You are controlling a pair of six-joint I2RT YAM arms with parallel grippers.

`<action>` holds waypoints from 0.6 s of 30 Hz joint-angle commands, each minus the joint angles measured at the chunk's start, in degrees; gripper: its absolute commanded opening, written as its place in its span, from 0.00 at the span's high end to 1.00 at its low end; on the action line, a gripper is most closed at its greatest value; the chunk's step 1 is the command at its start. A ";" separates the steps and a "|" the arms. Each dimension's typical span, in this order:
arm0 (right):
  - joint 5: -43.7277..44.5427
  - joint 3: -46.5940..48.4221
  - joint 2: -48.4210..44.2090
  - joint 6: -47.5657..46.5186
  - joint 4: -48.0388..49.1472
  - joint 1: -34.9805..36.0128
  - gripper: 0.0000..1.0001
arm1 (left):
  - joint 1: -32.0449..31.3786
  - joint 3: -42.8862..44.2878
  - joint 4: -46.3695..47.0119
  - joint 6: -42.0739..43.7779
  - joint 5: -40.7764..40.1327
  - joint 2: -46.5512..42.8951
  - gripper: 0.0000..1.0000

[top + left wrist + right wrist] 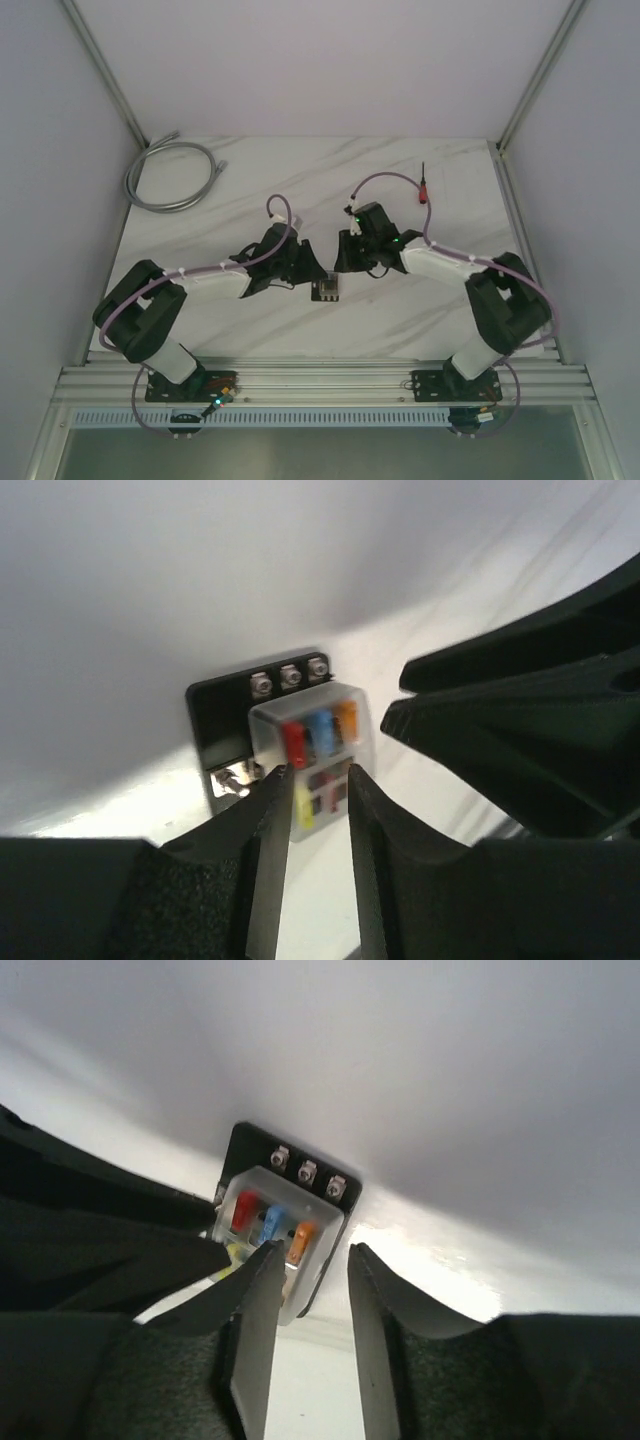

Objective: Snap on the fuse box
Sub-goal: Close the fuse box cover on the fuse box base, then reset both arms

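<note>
Left tool (315,772) at fuse box (215,720), fuses (293,742) — wrist views only

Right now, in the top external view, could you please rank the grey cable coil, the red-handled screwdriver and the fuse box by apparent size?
Largest: grey cable coil.
Then, not safely ranked: red-handled screwdriver, longer but thin; fuse box, shorter but wider.

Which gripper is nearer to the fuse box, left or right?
Left, narrowly. The left gripper is beside the fuse box, on its left; the right gripper sits slightly farther, on its right.
</note>
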 commanded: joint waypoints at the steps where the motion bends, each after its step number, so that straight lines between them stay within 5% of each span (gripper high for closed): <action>1: 9.65 -1.90 -9.25 -4.52 0.00 -2.03 0.57 | -0.75 6.97 -5.66 1.84 2.36 -0.83 0.61; 5: 18.48 -4.82 -17.12 -7.44 0.23 -5.63 0.46 | -0.80 9.18 -5.73 3.24 -0.17 -3.86 0.44; 11: 37.39 -12.94 -25.29 -12.77 9.89 -10.82 0.02 | 3.88 3.19 -7.12 8.97 -15.99 -12.76 0.17; 18: 47.73 -27.85 -25.86 -23.27 41.46 -16.75 0.01 | 14.90 -6.00 -5.68 17.27 -36.95 -22.74 0.00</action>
